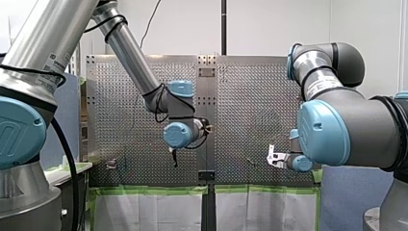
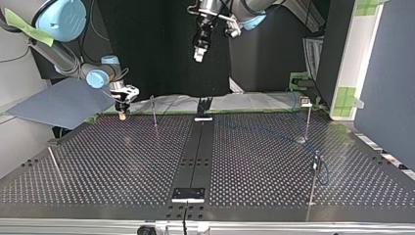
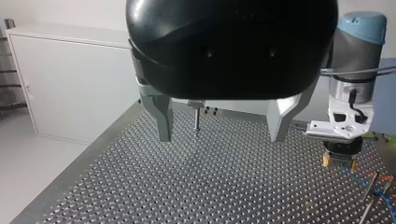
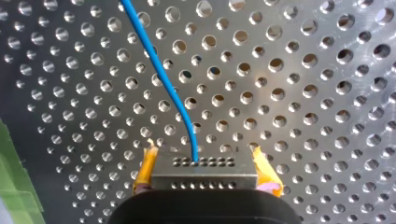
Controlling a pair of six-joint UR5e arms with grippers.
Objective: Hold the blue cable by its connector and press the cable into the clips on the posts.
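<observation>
The blue cable [image 4: 159,70] runs over the perforated table into a grey connector [image 4: 203,171]. My right gripper [image 4: 204,173] is shut on that connector, a yellow pad [image 4: 145,169] on each side. In the top view this gripper [image 2: 122,113] hangs low over the table's far left edge. My left gripper [image 3: 219,133] stands open and empty, high above the table, metal fingers [image 3: 161,119] wide apart. The top view shows it [image 2: 198,52] raised near the middle. A stretch of cable [image 2: 325,172] loops by a clipped post [image 2: 316,171] at the top view's right.
More thin posts stand on the table: one near my right gripper [image 2: 154,110], one at the far right [image 2: 308,117], one at the near left [image 2: 54,164]. A black strip [image 2: 195,152] runs down the table's middle. A blue-grey panel [image 2: 63,102] lies beyond the left edge.
</observation>
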